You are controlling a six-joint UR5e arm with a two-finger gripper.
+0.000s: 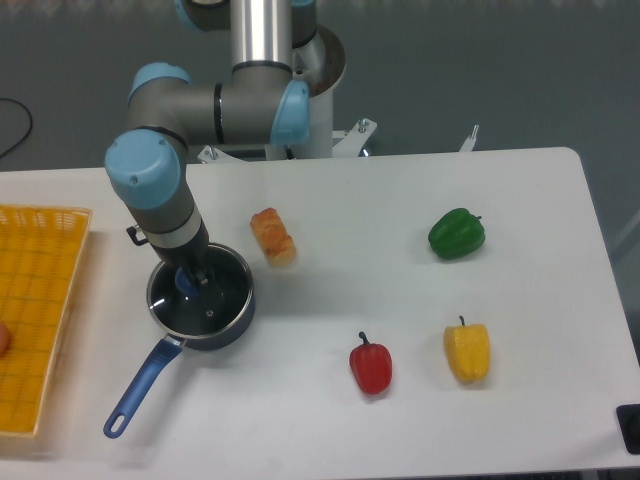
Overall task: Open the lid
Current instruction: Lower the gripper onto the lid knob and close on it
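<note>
Camera view shows you the lid [203,298] not yet lifted off the saucepan [190,318]; the hand [193,278] is at its knob [188,283], grip unclear.

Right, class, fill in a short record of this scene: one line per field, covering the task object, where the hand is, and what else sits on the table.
lid: glass disc with blue knob, resting on the pan, not yet lifted
saucepan: dark blue, long handle pointing toward the front left
hand: down at the lid's knob; whether closed on it cannot be told
bread roll: right of the pan, apart from it
green pepper: right side, far
red pepper: front centre
yellow pepper: right of the red one
yellow basket: left edge
</note>
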